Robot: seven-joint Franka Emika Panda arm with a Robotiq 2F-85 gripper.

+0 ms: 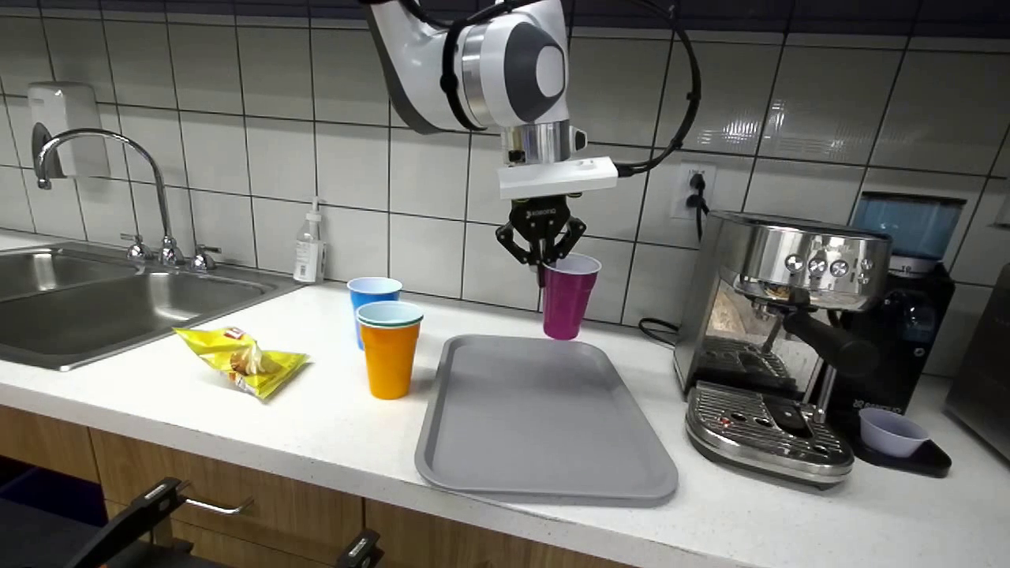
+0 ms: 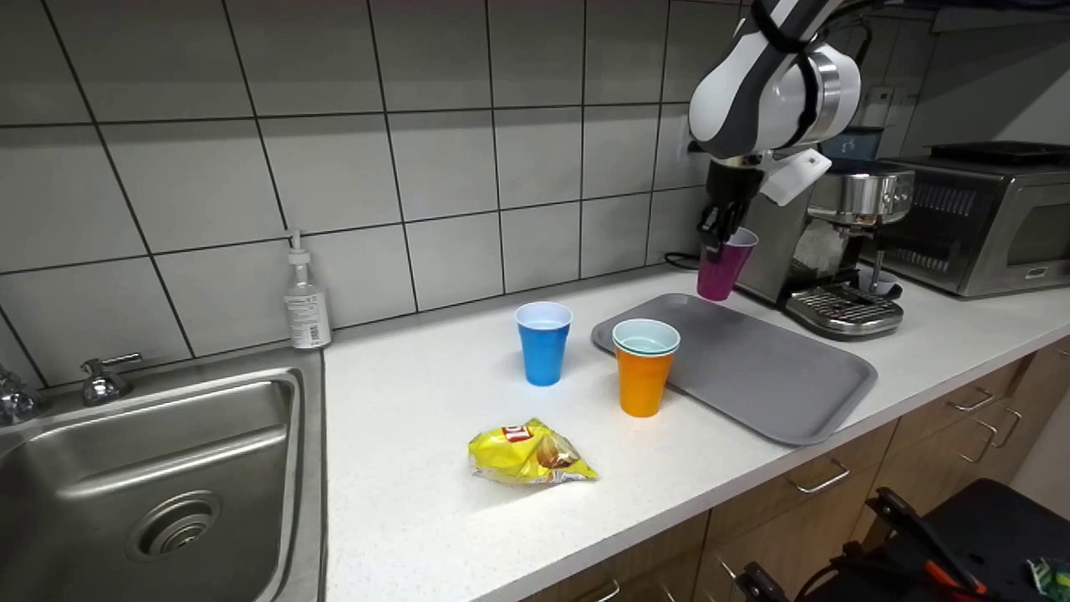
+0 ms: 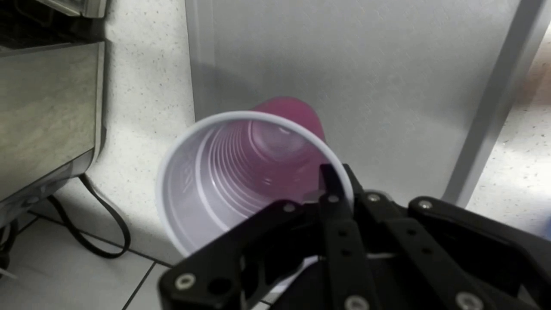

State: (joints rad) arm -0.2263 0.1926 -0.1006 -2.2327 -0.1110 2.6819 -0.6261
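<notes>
In an exterior view, can count one gripper (image 1: 543, 272), clamped on the wall of one magenta cup (image 1: 570, 306), held mouth up with a slight tilt at the far edge of one gray tray (image 1: 544, 426). To the picture's left, find one blue cup (image 1: 374, 295) and, nearer, one orange cup (image 1: 390, 361) with at least one more rim nested inside. Farther along, count one yellow bag (image 1: 245, 364) and one sink (image 1: 150, 315) with two basins. To the picture's right, see one espresso machine (image 1: 797, 268), with a strip of counter (image 1: 653, 371) between machine and tray.

In an exterior view, see one pump bottle (image 2: 307, 309) against the tiled wall (image 2: 447, 159), one microwave oven (image 2: 986, 230) past the espresso machine, and the magenta cup gripped near the tray's far corner, well apart from the blue and orange cups. Find a wide stretch of counter between sink and cups, with the bag lying on it. Notice the tray's near corner, close to the counter's front edge.

In the wrist view, count two fingers (image 3: 331, 183) pinching the cup's wall, one inside the rim and one outside, with the base pointing down toward the tray. Cannot tell about contact between base and tray. See two side edges of the tray, one passing behind the cup's mouth, with broad tray surface toward the other. Past the nearer edge, find one loop of black cable (image 3: 111, 255).
</notes>
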